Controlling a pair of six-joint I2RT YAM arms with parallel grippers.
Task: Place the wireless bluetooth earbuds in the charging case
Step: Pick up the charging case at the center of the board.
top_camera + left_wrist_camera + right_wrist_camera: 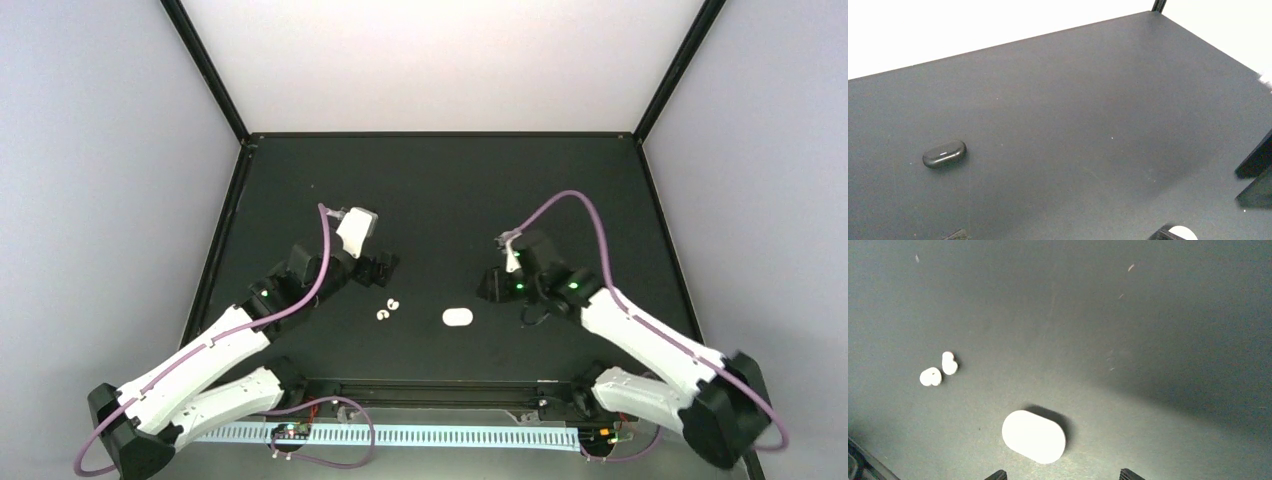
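Wireless bluetooth earbuds (384,315), 2 white buds just beside each other, lie loose on the black table (440,200) near its front edge. The charging case (457,317) rests to their right with its lid shut. The left gripper (385,265) hovers behind the buds, jaws spread wide and holding nothing. The right gripper (492,287) hangs near the case, jaws parted, also empty. A black oval object (944,153) lies alone in the left wrist view.
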